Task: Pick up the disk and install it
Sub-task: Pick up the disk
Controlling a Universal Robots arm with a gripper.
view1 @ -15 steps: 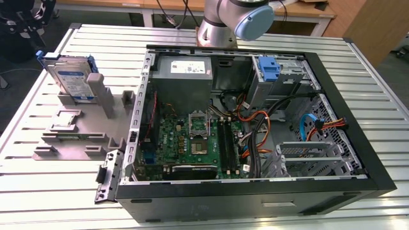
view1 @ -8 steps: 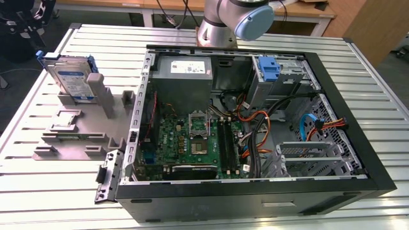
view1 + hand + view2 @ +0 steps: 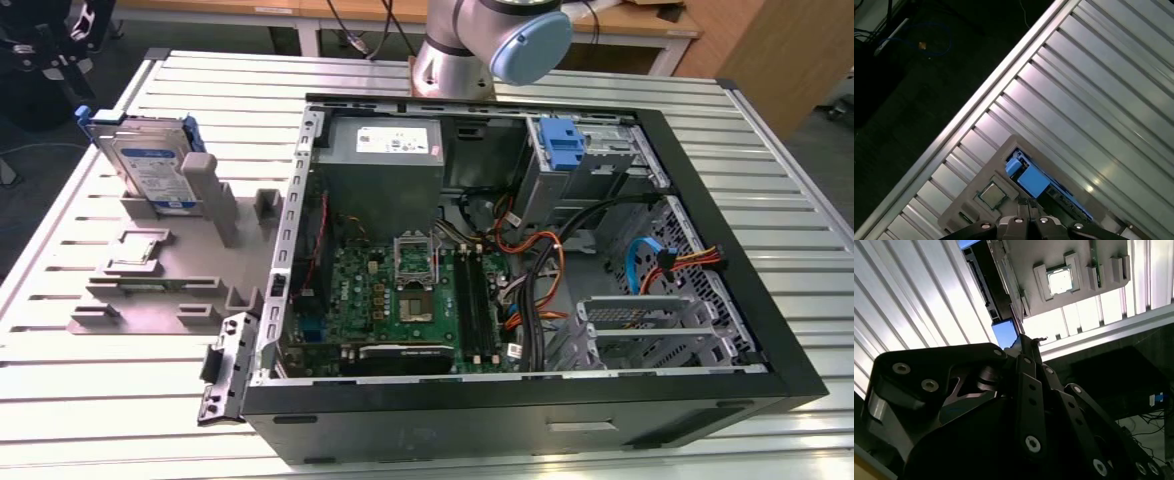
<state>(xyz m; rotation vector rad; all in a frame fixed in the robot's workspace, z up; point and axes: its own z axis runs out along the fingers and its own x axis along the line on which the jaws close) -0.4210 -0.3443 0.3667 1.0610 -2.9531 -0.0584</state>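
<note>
- I'm at the pick-up step. The disk is not yet in my grip and nothing has gone into the computer case.
- The disk stands upright on its edge in a grey holder on the bench. This is at the exterior view's left, far corner of the holder, just outside the case wall.
- In the first wrist view my tool hangs over that holder, with the disk's blue rail end just beyond the tips. The second wrist view shows the same blue end close by my tool.
- My tool looks closed, tips drawn together with nothing between them, and apart from the disk.
- The square processor chip lies flat in its own pocket of the holder, beside the disk. That one is not my target.
- In my judgement, a grasp calls for parted jaws lined up square across the disk's thin top edge, centred so the blue rails stay free, then a straight lift clear of the slot.
- The risk I see is coming down skewed, which could nudge the disk in its slot or catch the holder's post.
</note>
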